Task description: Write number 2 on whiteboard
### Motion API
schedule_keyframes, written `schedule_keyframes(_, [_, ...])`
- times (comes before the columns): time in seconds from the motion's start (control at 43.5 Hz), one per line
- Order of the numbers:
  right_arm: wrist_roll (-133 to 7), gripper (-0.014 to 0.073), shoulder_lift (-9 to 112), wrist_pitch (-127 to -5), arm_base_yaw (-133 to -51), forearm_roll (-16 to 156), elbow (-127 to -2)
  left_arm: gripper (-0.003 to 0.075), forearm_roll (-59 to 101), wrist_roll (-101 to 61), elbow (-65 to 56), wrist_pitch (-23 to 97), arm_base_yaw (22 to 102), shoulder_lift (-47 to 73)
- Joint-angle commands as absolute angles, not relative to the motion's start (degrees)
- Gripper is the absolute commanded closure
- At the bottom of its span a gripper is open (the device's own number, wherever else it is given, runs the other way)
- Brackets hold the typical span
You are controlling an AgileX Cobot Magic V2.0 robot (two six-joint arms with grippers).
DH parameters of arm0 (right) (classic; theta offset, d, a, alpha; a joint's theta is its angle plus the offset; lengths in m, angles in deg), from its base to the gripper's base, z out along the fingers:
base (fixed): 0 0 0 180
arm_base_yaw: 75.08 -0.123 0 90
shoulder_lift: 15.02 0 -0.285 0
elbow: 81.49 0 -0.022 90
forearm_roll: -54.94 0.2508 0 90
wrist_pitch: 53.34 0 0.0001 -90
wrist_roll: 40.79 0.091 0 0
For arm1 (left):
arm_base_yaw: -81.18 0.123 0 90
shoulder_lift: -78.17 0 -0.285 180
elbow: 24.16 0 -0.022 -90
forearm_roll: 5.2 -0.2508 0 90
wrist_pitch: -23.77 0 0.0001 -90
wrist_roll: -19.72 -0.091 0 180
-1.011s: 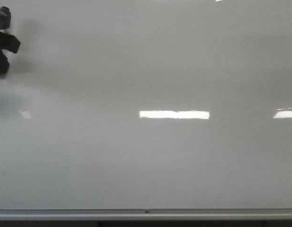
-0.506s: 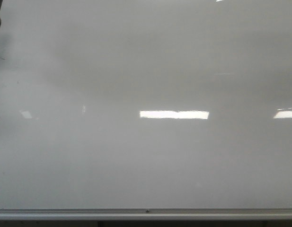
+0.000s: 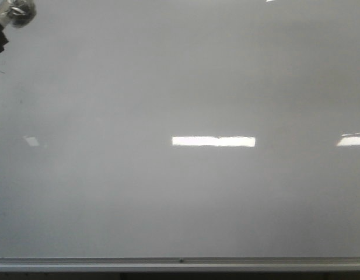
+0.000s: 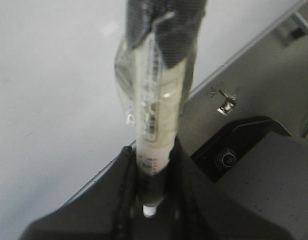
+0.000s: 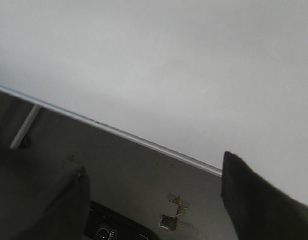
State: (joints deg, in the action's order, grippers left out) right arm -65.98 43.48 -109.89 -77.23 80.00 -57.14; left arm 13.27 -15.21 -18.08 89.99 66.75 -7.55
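Back at whiteboard [image 3: 180, 192] corner, left gripper [image 4: 153, 165] clamped on marker [image 4: 156, 110]; right gripper [image 5: 154, 195] wide, empty.

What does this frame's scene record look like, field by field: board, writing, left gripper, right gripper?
board: whiteboard, glossy, silver frame along its near edge
writing: no number 2 visible in any view
left gripper: left gripper shut on a marker, over the board's edge
right gripper: right gripper open, holding nothing, above the frame edge
front view: only part of the left arm shows at the top-left corner

left hand [image 4: 151, 200]: clamped on marker [image 4: 156, 115] | right hand [image 5: 154, 200]: fingers spread, nothing held
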Motion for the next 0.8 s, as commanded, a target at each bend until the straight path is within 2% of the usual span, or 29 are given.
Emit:
schedule_keyframes(0.0, [-72.7, 0.0022, 45.4, -110.0, -80.4, 84.7, -60.7, 0.0717, 15.3, -16.5, -21.0, 91.4, 61.3, -5.7])
schedule_keyframes(0.23, [-82.6, 0.0027, 49.6, -115.1, -91.3, 85.1, -65.3, 0.0717, 13.8, -18.6, -21.1, 92.5, 47.6, -6.4])
schedule_keyframes(0.46, [-89.5, 0.0086, 52.2, -115.8, -102.3, 85.1, -68.9, 0.0717, 11.1, -18.6, -21.1, 91.8, 36.1, -6.4])
schedule_keyframes(0.782, [-90.0, 0.0088, 58.3, -115.7, -114.0, 85.1, -72.9, 0.0717, 10.4, -18.6, -21.1, 90.9, 29.5, -6.4])
